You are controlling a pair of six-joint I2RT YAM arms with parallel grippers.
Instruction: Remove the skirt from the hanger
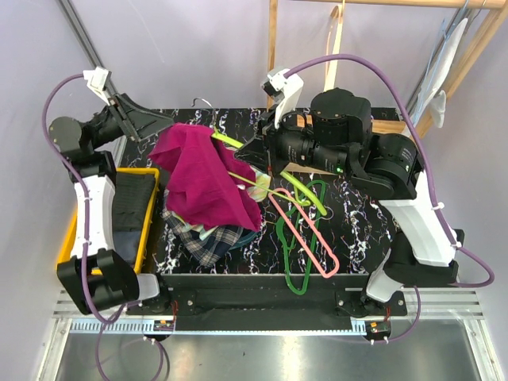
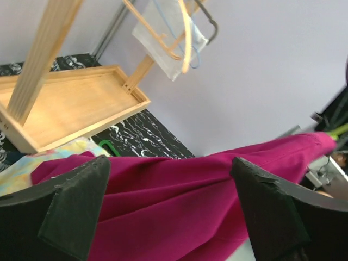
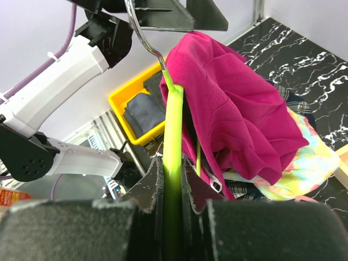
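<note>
A plaid cloth lies bunched on the black marble table, mostly under the magenta skirt; a strip of it shows in the right wrist view. The dark green hanger lies flat on the table to the right, apart from the skirt. My right gripper is shut on a lime hanger that carries the magenta skirt, held above the table. My left gripper is open at the skirt's upper left edge, with magenta cloth in front of its jaws.
A pink hanger lies across the green one. A floral garment sits under the magenta one. A yellow bin with dark clothes stands at the left edge. A wooden rack and its tray stand behind.
</note>
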